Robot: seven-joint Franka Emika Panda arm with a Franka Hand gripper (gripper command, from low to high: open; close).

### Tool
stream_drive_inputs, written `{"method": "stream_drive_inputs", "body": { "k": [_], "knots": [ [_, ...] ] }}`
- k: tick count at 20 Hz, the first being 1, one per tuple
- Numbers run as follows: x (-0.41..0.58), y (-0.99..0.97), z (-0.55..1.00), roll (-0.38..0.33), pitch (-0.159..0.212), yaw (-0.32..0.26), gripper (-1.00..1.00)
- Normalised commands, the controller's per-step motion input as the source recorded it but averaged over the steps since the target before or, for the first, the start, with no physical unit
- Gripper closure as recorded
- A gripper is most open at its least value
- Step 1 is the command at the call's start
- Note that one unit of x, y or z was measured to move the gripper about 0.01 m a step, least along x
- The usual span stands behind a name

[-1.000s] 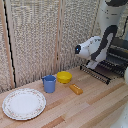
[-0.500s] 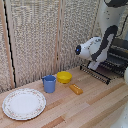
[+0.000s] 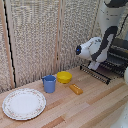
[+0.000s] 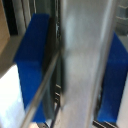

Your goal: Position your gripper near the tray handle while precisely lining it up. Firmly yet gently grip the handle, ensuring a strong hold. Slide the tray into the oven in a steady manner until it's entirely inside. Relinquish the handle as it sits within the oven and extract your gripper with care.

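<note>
The oven (image 3: 119, 54) stands at the exterior view's right edge, black with silver parts. The tray (image 3: 102, 71), a dark wire rack, sticks out of it toward the table. The tray handle (image 3: 93, 74) is the thin dark rail along its front edge. My gripper (image 3: 93, 65) hangs from the white arm right over the rack, close to the handle. In the wrist view the gripper (image 4: 75, 70) shows two blue pads (image 4: 34, 55) set close together. A blurred silver metal part (image 4: 82, 60) and a thin dark rail (image 4: 46, 85) lie between them. The jaws are closed on the handle.
On the wooden table (image 3: 75, 107) stand a blue cup (image 3: 49, 83), a yellow bowl (image 3: 64, 77), a small orange block (image 3: 76, 89) and a round patterned plate (image 3: 23, 103). A reed screen (image 3: 45, 35) closes the back.
</note>
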Motion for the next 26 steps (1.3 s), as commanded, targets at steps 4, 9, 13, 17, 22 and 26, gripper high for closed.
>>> {"method": "stream_drive_inputs", "body": {
  "k": [4, 9, 13, 17, 22, 26],
  "knots": [
    [-0.093, -0.96, 0.48, 0.008, 0.000, 0.059, 1.00],
    [-0.004, -0.82, 0.78, 0.084, 0.000, 0.059, 1.00],
    [-0.055, -0.91, 0.77, 0.062, 0.000, 0.041, 1.00],
    [-0.089, -0.92, 0.70, 0.029, 0.000, 0.073, 1.00],
    [-0.201, -0.93, 0.50, 0.002, -0.009, 0.055, 1.00],
    [-0.136, -1.00, 0.07, -0.033, -0.006, 0.025, 1.00]
  ]
}}
